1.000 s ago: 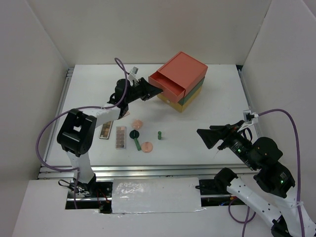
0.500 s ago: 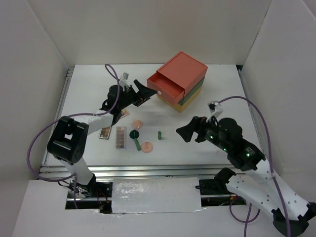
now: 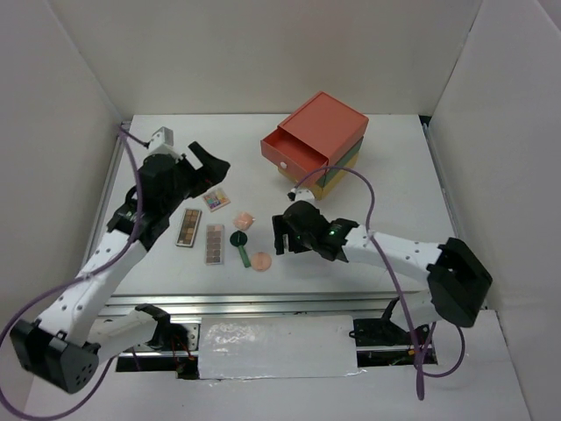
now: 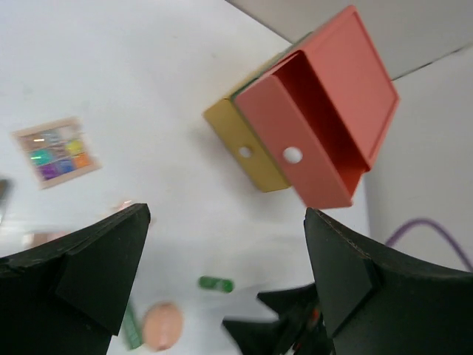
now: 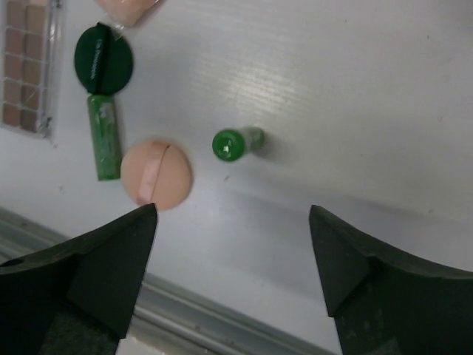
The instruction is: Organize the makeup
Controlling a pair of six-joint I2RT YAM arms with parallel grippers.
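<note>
Makeup (image 3: 214, 244) sits by the front edge of the table (image 3: 333, 281) — left gripper (image 4: 227, 213), right gripper (image 5: 233, 209) gape wide, empty.

Bare table (image 5: 347, 66) around upright green tube (image 5: 235, 143)

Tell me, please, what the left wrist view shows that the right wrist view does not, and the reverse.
Only the left wrist view shows the drawer box, its orange top drawer pulled open, and the small square multicolour palette. Only the right wrist view shows the dark-green round compact and a narrow brown eyeshadow palette at its left edge. Both show the small green tube that sits apart from the rest, and the pink round compact near it.
</note>
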